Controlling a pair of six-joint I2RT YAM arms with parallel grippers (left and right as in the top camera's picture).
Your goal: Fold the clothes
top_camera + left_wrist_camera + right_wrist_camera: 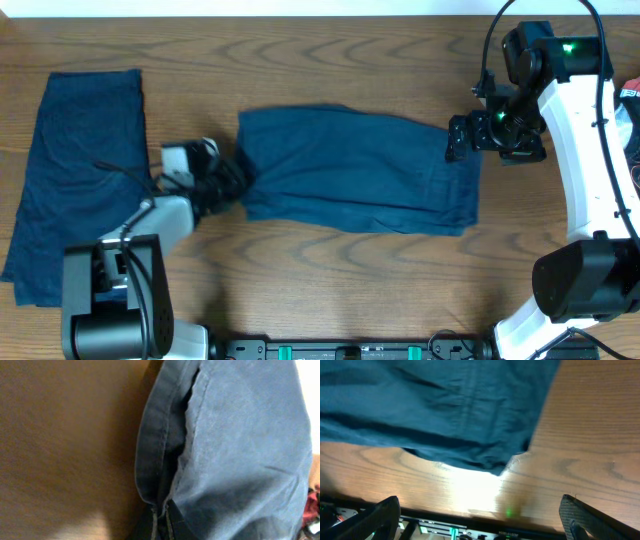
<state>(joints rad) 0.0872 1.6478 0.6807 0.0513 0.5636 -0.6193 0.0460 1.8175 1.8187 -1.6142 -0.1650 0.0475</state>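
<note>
One of the dark navy clothes (360, 170) lies spread flat across the middle of the wooden table. My left gripper (235, 180) is at its left edge, shut on the stitched hem (150, 460), which bunches up between the fingertips of the gripper (161, 520). My right gripper (462, 138) hovers over the garment's right edge, open. In the right wrist view its fingers (382, 517) stand wide apart with only bare table between them, and the cloth (445, 405) lies just beyond them. A second navy garment (75, 170) lies at the far left.
Something red (630, 90) sits at the right edge of the table, behind the right arm. A dark rail (350, 350) runs along the table's front edge. The left arm's base (110, 290) stands over the left garment's lower corner.
</note>
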